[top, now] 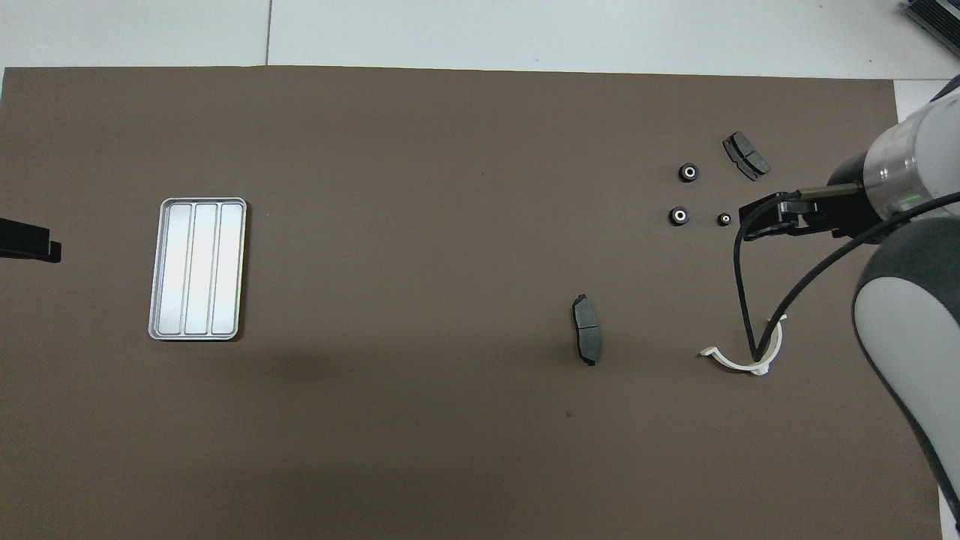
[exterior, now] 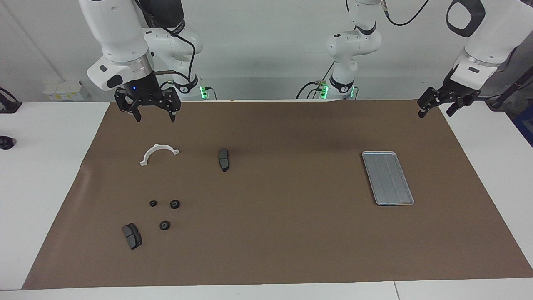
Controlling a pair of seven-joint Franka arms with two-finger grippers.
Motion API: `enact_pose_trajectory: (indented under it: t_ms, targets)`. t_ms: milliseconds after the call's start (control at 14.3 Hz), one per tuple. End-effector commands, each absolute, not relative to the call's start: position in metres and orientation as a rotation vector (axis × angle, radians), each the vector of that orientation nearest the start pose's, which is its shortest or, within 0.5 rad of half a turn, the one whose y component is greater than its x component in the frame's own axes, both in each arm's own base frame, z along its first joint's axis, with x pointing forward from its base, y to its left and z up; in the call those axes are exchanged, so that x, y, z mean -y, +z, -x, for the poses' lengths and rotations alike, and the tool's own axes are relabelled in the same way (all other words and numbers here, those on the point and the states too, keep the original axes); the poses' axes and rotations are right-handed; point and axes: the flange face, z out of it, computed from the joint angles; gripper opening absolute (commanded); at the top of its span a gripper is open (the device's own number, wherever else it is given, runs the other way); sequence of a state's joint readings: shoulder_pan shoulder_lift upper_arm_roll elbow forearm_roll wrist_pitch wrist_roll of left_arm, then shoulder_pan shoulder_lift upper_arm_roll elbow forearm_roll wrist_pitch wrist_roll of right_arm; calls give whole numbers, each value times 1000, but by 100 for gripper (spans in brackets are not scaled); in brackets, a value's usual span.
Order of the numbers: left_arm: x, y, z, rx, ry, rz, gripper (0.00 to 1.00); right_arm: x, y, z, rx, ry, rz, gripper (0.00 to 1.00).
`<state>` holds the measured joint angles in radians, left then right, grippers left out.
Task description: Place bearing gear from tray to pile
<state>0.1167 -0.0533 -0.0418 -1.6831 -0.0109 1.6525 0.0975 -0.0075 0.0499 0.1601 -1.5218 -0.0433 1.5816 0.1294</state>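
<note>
tray (exterior: 387, 178): holds nothing, lies flat toward the left arm's end of the table.
pile (exterior: 164, 211): three black gears, loose on the table toward the right arm's end; job looks done.
right gripper (exterior: 154, 117): raised, jaws wide and holding nothing, bracket (exterior: 159, 153) at its 6 o'clock.
left gripper (exterior: 436, 106): moves over the mat edge, jaws apart, nothing held.
clutter: brake pad (exterior: 132, 236) at pile's 8 o'clock; another pad (exterior: 224, 159) mid-table; nothing blocks.

My table (exterior: 50, 175) is white with a brown mat (exterior: 275, 233) over most of it. On the mat: silver ridged tray (exterior: 387, 178) toward my left arm's end; three black gears (exterior: 164, 225) loosely grouped toward my right arm's end, one brake pad (exterior: 132, 236) beside them, white half-ring bracket (exterior: 158, 153) nearer me; second brake pad (exterior: 224, 158) mid-table.
</note>
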Motion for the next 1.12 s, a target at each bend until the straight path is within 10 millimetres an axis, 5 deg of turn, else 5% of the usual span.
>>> enact_pose_trajectory:
  t_ms: [0,349,1047]
  targets:
    - [-5,620,-539,-110,-54,3147,100,-76,612,-557,63,-49,3121,100]
    - [39,650,-533,-240,-19,3146,100,-77,600,-551,55,-81,3099,100]
    - [36,641,-534,-232,-45,3171,100,-77,599,-551,36,-81,3099,100]
